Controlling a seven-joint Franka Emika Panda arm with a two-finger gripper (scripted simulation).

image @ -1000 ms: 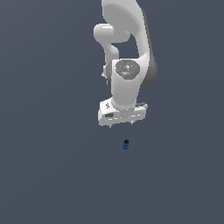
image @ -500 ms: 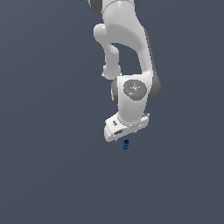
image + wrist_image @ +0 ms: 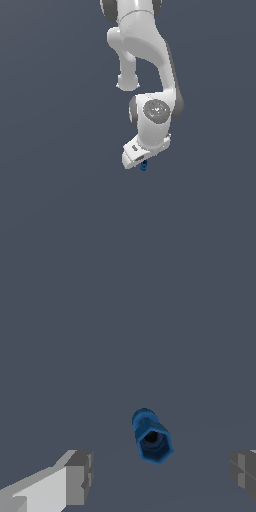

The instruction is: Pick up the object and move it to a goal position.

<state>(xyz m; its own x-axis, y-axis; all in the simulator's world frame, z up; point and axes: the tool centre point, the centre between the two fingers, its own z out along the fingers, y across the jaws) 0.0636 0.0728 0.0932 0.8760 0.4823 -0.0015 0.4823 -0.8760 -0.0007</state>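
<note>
Gripper (image 3: 159,471) is hanging w/ jaws spread wide, holding nothing; object (image 3: 151,436) is lying btwn the fingertips, approx 12 o'clock of their midline. Lowering straight, centring, then closing seems best.

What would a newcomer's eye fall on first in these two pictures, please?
The white arm dominates the exterior view, reaching down over a bare grey floor. Its gripper sits directly over the tiny blue object. In the wrist view the object lies between the two grey fingertips, which stand wide apart without touching it.
</note>
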